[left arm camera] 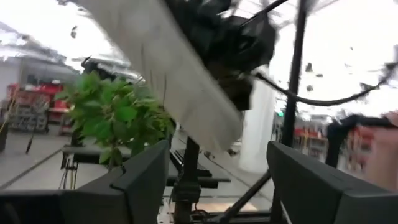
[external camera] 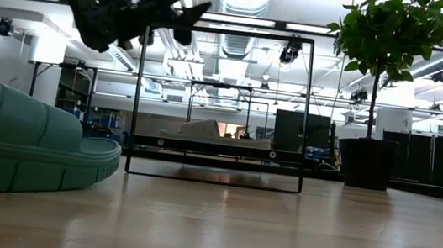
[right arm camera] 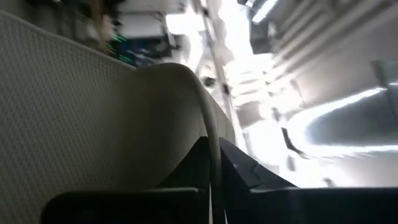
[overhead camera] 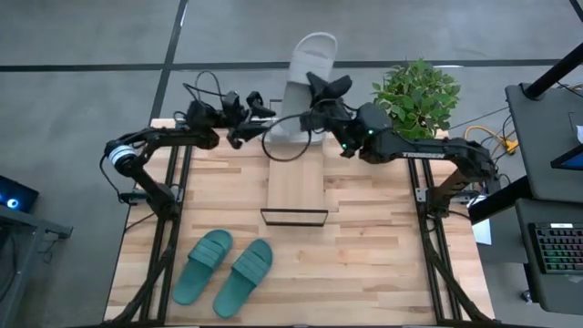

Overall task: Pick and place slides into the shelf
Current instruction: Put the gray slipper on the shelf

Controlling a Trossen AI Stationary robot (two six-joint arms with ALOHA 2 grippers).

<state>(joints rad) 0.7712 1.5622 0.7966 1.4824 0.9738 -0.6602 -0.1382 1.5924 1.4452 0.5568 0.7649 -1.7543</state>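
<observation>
Butcher-block table (overhead camera: 364, 228), large, filling the high view; shelf (overhead camera: 295, 187) at centre with plank top running toward 12 o'clock, black wire frame end at 6 o'clock side; in low view just the thin frame (external camera: 222, 107) standing upright on the tabletop

Potted plant (overhead camera: 417, 96) at 1–2 o'clock on the table by its far edge, near the right arm; dark pot visible in low view (external camera: 367, 163)

Teal-green pair of slides (overhead camera: 223, 267) lying side by side on table at 7 o'clock from shelf, well apart from it, toes angled toward 1 o'clock; one looms at 9 o'clock in low view (external camera: 24, 146)

Pale grey slide (overhead camera: 308, 87) lifted past the far edge of the table at 12 o'clock from shelf, tilted; pinched by right gripper (overhead camera: 321, 117), jaws closed tight on the sole edge, fingers (right arm camera: 233, 165) clamping thin rim of grey slide (right arm camera: 93, 118) in right wrist view

Left gripper (overhead camera: 248, 111) just beside at 9 o'clock of the grey slide, jaws spread wide, nothing between them; grey slide (left arm camera: 168, 68) seen apart beyond its fingers (left arm camera: 146, 180)
</observation>
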